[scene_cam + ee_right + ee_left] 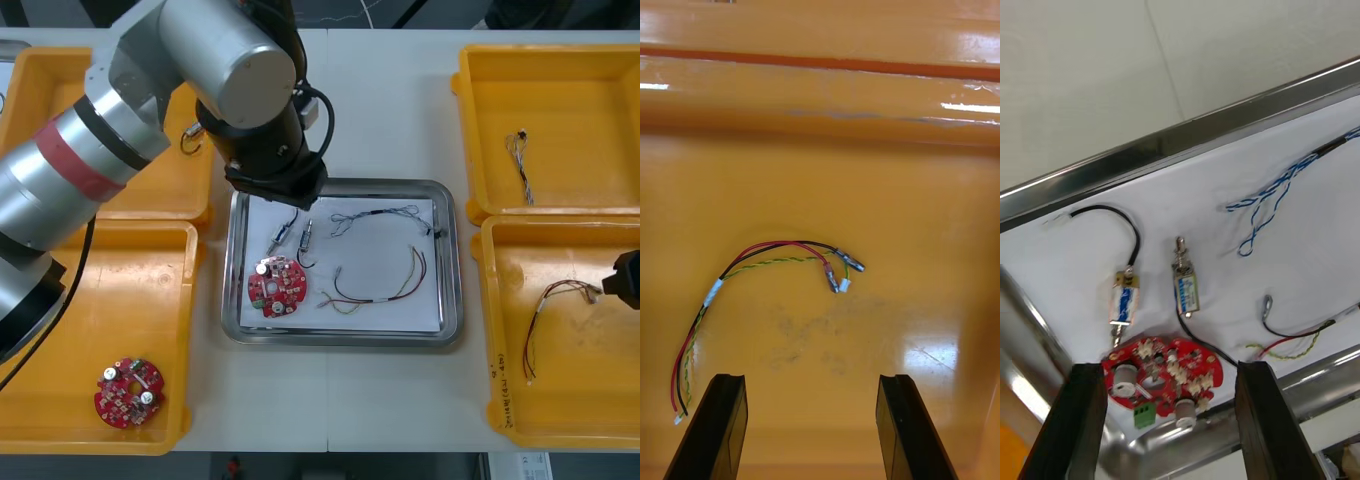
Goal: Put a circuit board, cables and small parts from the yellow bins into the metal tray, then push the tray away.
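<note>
Plainly nearest for pushing: left gripper (1169,371), spread wide, directly above metal tray (453,262), rim just ahead; right gripper (809,382), wide too, well aside.

Table (390,100) with metal tray (340,340), yellow bins (580,90)

Silver-grey cylindrical left arm (150,90) with a red band (75,160), black wrist (265,140) and black cable (88,235); left claw (1169,367) and right claw (811,377) have black fingers (1075,420).
</note>
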